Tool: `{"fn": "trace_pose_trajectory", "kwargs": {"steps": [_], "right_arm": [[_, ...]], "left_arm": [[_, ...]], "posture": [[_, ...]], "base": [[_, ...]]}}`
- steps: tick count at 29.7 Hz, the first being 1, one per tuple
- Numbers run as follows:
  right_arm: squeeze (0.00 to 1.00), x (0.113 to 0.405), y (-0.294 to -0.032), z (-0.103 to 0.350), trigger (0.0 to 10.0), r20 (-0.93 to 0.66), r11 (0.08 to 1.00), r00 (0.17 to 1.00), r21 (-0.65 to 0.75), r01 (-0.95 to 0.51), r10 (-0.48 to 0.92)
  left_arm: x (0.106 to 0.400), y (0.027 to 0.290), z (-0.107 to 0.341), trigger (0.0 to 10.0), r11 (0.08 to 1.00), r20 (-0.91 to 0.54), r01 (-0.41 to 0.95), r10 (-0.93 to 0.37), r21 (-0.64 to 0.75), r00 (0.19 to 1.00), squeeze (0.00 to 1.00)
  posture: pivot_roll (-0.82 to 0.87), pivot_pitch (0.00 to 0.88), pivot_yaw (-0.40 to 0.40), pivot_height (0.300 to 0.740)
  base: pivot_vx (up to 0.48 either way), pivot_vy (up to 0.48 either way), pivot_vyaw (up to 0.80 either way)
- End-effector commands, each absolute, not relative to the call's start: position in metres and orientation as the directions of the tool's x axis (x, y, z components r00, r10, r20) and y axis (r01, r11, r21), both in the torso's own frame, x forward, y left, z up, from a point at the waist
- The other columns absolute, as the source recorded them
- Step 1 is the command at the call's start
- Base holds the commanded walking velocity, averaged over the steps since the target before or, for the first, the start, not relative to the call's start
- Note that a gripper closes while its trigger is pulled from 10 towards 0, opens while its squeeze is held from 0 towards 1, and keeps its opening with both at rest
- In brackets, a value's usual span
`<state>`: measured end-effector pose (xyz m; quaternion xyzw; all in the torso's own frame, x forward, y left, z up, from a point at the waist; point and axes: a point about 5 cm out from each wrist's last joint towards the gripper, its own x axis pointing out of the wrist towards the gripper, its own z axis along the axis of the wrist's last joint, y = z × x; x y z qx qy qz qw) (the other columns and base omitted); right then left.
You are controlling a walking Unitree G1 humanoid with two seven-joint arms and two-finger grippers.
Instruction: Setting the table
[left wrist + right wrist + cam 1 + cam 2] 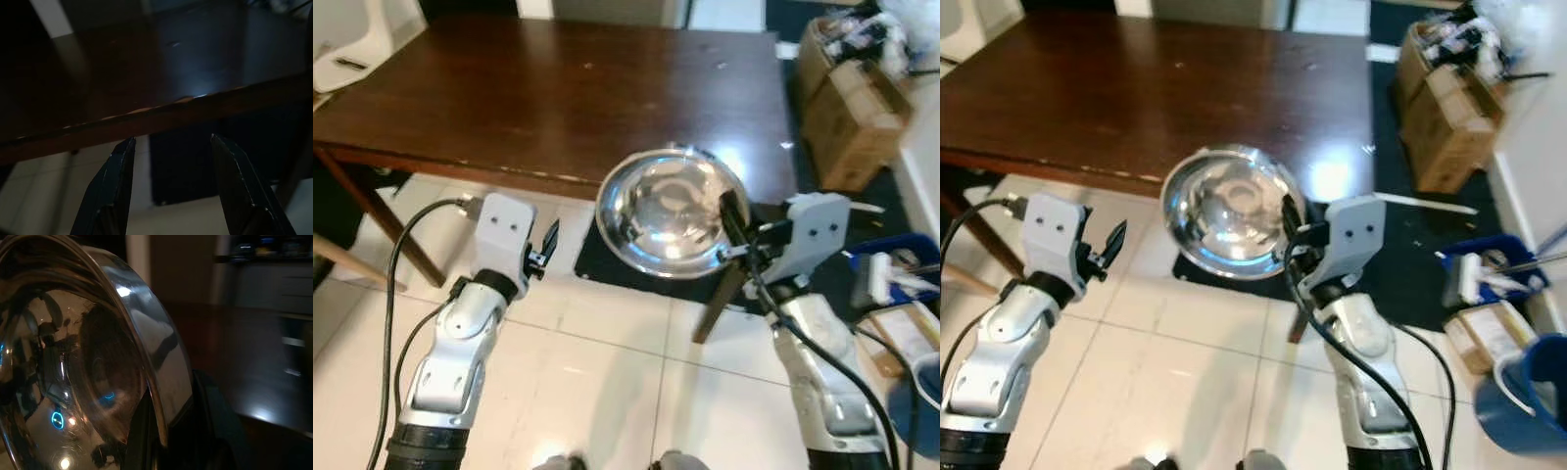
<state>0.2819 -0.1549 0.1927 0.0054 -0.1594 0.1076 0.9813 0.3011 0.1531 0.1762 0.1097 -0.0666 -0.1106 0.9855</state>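
Steel bowl (670, 211) hangs pinched by its right rim in the right gripper (734, 230), just short of the dark wooden surface (548, 93) ahead; left gripper (548, 245) waits spread, nothing held.

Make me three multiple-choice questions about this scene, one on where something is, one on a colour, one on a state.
1. Where is the bowl?
A. On the table
B. In the right gripper, at the table's near edge
C. On the floor

2. What colour is the table?
A. White
B. Dark brown
C. Green

3. How is the left gripper?
A. Open, holding nothing
B. Shut on a cup
C. Shut on the bowl

Answers: 1 B, the right gripper's fingers pinch its rim. 2 B, the top is dark wood. 3 A, its wrist view shows spread fingers.
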Motion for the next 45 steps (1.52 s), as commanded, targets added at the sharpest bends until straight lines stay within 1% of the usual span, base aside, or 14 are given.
{"fn": "trace_pose_trajectory", "kwargs": {"steps": [1,8,9,10,13,16,17,19,21,28,35,40,45], "right_arm": [[0.0,0.28,-0.148,0.194,10.0,0.329,0.97,0.916,-0.007,-0.243,0.231],[0.0,0.28,-0.147,0.194,10.0,0.329,0.97,0.915,-0.011,-0.244,0.234],[0.0,0.28,-0.147,0.193,10.0,0.326,0.968,0.914,-0.014,-0.25,0.241],[0.0,0.28,-0.147,0.193,10.0,0.326,0.968,0.914,-0.014,-0.25,0.241],[0.0,0.281,-0.145,0.192,10.0,0.315,0.962,0.912,-0.021,-0.271,0.263],[0.0,0.281,-0.145,0.192,10.0,0.315,0.962,0.912,-0.021,-0.272,0.265],[0.0,0.282,-0.146,0.182,10.0,0.283,0.96,0.919,-0.02,-0.279,0.273],[0.0,0.283,-0.146,0.168,10.0,0.236,0.957,0.93,-0.012,-0.289,0.283],[0.0,0.282,-0.145,0.163,10.0,0.222,0.957,0.932,-0.009,-0.291,0.285],[0.0,0.282,-0.146,0.16,10.0,0.212,0.957,0.935,-0.006,-0.29,0.285],[0.0,0.28,-0.152,0.143,10.0,0.163,0.961,0.948,-0.002,-0.277,0.273],[0.0,0.274,-0.164,0.108,10.0,0.053,0.972,0.971,0.015,-0.233,0.232],[0.0,0.27,-0.169,0.093,10.0,0.0,0.976,0.976,0.014,-0.219,0.219]], "left_arm": [[0.299,0.159,0.169,10.0,0.953,0.078,0.191,-0.215,0.234,0.974,0.16],[0.3,0.16,0.169,10.0,0.954,0.08,0.186,-0.21,0.234,0.974,0.16],[0.3,0.161,0.169,10.0,0.96,0.09,0.167,-0.191,0.225,0.977,0.16],[0.3,0.161,0.169,10.0,0.96,0.09,0.167,-0.191,0.225,0.977,0.16],[0.3,0.164,0.169,10.0,0.973,0.114,0.113,-0.138,0.202,0.984,0.17],[0.3,0.164,0.168,10.0,0.973,0.115,0.11,-0.135,0.201,0.984,0.17],[0.298,0.166,0.163,10.0,0.976,0.103,0.092,-0.114,0.198,0.988,0.17],[0.294,0.172,0.154,10.0,0.979,0.081,0.058,-0.075,0.198,0.994,0.16],[0.294,0.176,0.149,10.0,0.981,0.065,0.037,-0.05,0.192,0.997,0.17],[0.295,0.179,0.143,10.0,0.98,0.049,0.025,-0.035,0.198,0.998,0.16],[0.297,0.18,0.133,10.0,0.978,0.006,0.029,-0.031,0.207,0.999,0.14],[0.286,0.194,0.1,10.0,0.974,-0.107,0.031,-0.007,0.224,0.994,0.12],[0.28,0.199,0.087,10.0,0.971,-0.149,0.026,0.01,0.236,0.989,0.12]], "posture": [[-0.16,0.046,0.057,0.74],[-0.16,0.043,0.054,0.74],[-0.16,0.037,0.039,0.74],[-0.16,0.037,0.039,0.74],[-0.16,0.037,0.039,0.74],[-0.16,0.037,0.039,0.74],[-0.15,0.023,0.011,0.74],[-0.15,0.02,0.012,0.74],[-0.15,0.019,0.013,0.74],[-0.15,0.019,0.016,0.74],[-0.15,0.021,0.028,0.74],[-0.15,0.022,0.031,0.74],[-0.15,0.023,0.031,0.74]], "base": [[-0.311,0.0,0.0],[-0.308,0.0,0.0],[-0.311,0.0,0.0],[-0.311,0.0,0.0],[-0.311,0.0,0.0],[-0.311,0.0,0.0],[-0.266,0.0,0.0],[-0.264,0.0,0.0],[-0.12,0.0,0.0],[-0.034,0.0,0.0],[0.0,0.0,0.0],[0.0,0.0,0.0],[0.0,0.0,0.0]]}}
